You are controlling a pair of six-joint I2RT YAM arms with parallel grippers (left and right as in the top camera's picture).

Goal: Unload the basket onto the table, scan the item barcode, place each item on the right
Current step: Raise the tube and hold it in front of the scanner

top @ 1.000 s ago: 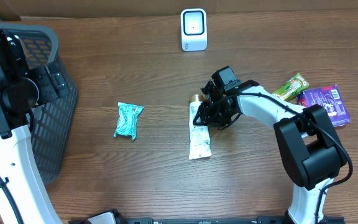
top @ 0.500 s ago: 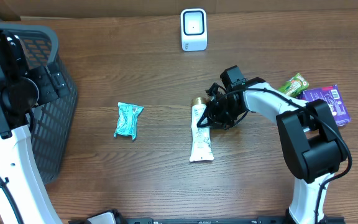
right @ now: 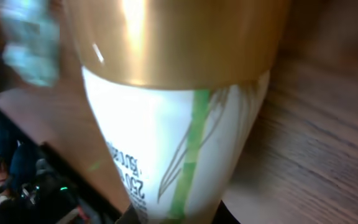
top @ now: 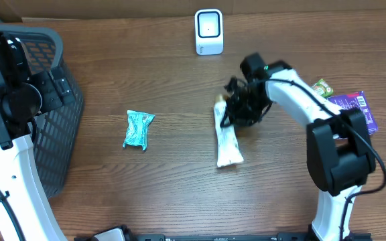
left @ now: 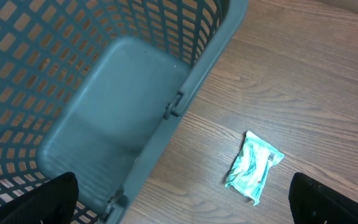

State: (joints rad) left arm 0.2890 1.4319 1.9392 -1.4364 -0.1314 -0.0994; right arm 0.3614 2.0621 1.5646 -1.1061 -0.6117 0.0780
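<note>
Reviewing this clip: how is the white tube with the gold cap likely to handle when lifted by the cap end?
The tube looks soft-bodied with a flat tail, so it will probably sag or swing below the right gripper. Its glossy gold cap may be slippery. If laid flat, it seems unlikely to roll far.

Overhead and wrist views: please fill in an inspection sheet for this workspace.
surface: wooden table, no spills seen
job's things: white tube, cap end at the right gripper; white scanner upright at the far edge
clutter: teal packet, green bar, purple packet, grey basket
grippers: right gripper closed on the tube's cap end; left gripper open, empty, above the basket's rim
cables: black cable along the right arm
surroundings: cardboard behind the table
</note>
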